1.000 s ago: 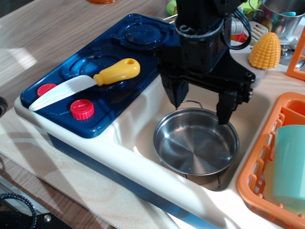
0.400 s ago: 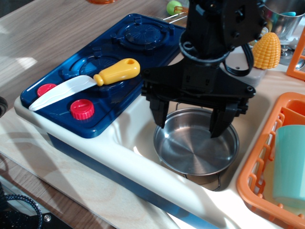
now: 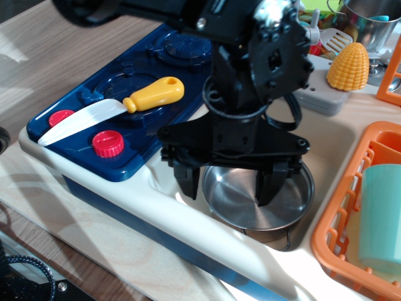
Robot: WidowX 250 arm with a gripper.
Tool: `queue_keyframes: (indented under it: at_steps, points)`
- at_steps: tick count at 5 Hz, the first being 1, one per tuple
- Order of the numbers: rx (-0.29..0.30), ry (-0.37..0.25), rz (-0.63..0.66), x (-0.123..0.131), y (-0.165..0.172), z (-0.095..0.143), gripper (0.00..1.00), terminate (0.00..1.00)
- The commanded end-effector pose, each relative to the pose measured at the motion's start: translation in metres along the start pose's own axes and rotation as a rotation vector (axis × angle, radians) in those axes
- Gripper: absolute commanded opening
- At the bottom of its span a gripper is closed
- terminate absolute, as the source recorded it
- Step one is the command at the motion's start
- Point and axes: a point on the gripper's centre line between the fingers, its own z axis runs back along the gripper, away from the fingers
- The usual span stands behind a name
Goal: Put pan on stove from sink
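The shiny steel pan [image 3: 247, 207] sits in the cream sink [image 3: 332, 135], with a wire loop handle showing at its near edge. My gripper [image 3: 227, 185] hangs low over the pan's left side, open. Its left finger [image 3: 187, 180] is outside the pan's left rim. Its right finger [image 3: 270, 184] is inside the pan. The rim lies between them, untouched as far as I can see. The dark blue stove [image 3: 144, 135] is to the left of the sink, with two red knobs [image 3: 108, 143] at its front.
A toy knife [image 3: 116, 106] with a yellow handle lies across the stove's near burner. An orange dish rack [image 3: 351, 219] with a teal cup [image 3: 382, 216] stands right of the sink. A yellow corn [image 3: 348, 67] and a steel pot [image 3: 373, 22] are behind.
My gripper has moved toward the front left and lower, from the pan's far rim to astride its left rim. The pan has not moved.
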Motion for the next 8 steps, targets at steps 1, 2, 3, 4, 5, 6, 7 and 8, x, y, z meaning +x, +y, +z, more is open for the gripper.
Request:
queue_keyframes:
  at_steps: [1, 2, 3, 4, 5, 6, 7, 8]
  points:
    - [-0.045, -0.035, 0.000, 0.006, 0.007, -0.007, 1.00, 0.00]
    - [-0.070, -0.047, -0.007, 0.010, 0.004, -0.019, 1.00, 0.00]
    - [-0.074, -0.041, -0.016, 0.012, -0.001, -0.026, 1.00, 0.00]
    - [-0.060, -0.029, -0.023, 0.012, -0.005, -0.025, 0.00, 0.00]
    - [-0.047, -0.022, -0.024, 0.010, -0.007, -0.021, 0.00, 0.00]
    - [-0.020, -0.023, -0.028, 0.012, -0.007, -0.010, 0.00, 0.00]
    - [-0.006, -0.020, -0.035, 0.015, -0.006, -0.004, 0.00, 0.00]
    - [0.012, -0.037, -0.040, 0.017, -0.009, 0.007, 0.00, 0.00]
